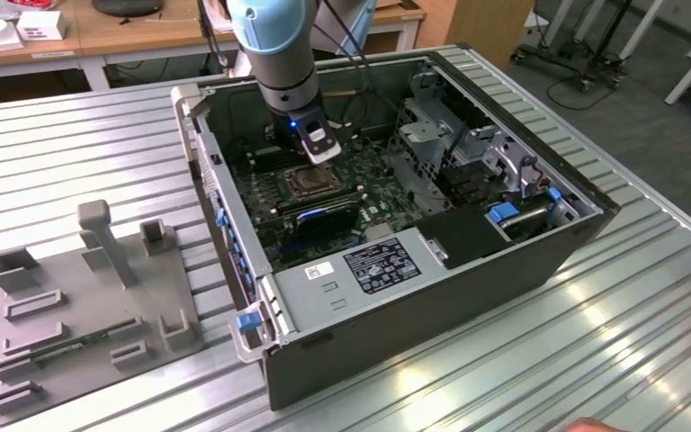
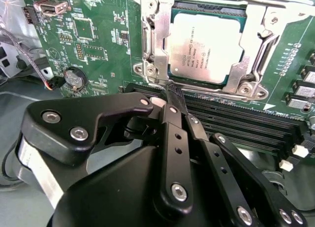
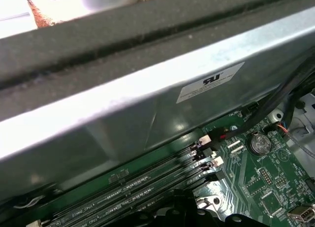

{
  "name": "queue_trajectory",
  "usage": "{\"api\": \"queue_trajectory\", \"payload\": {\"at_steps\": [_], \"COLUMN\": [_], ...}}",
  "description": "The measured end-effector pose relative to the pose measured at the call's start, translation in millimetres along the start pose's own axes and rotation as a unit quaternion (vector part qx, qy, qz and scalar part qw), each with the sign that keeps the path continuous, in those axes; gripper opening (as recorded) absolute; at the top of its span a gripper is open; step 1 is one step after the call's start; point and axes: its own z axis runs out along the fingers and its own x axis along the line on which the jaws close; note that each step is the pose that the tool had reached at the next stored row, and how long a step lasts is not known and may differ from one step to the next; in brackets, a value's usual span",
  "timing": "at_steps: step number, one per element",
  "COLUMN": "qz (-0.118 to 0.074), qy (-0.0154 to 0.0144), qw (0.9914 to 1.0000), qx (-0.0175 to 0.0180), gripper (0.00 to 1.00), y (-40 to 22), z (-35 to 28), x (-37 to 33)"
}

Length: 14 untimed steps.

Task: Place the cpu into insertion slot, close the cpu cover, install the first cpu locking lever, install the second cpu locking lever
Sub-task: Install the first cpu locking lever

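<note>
Fingers, pinched together on nothing visible, hover at the edge of the stiff cover framing the seated cpu, which looks light, fragile and best held by its sides.

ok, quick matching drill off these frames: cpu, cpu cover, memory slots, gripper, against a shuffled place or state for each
Things:
1. cpu
2. cpu cover
3. memory slots
4. gripper

Places or states:
A. long black rows beside the insertion slot
B. silvery frame lying flat around the chip
C. tip at the slot's edge, on the side facing the black rows
D. pale square seated in the slot

Pairs: 1-D, 2-B, 3-A, 4-C
</note>
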Motion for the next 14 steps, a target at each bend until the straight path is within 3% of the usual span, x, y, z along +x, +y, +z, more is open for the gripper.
{"api": "queue_trajectory", "payload": {"at_steps": [14], "qz": [0.002], "qy": [-0.0006], "qw": [1.0], "qx": [0.0003], "gripper": [0.1], "y": [-0.2], "z": [0.5], "x": [0.1]}}
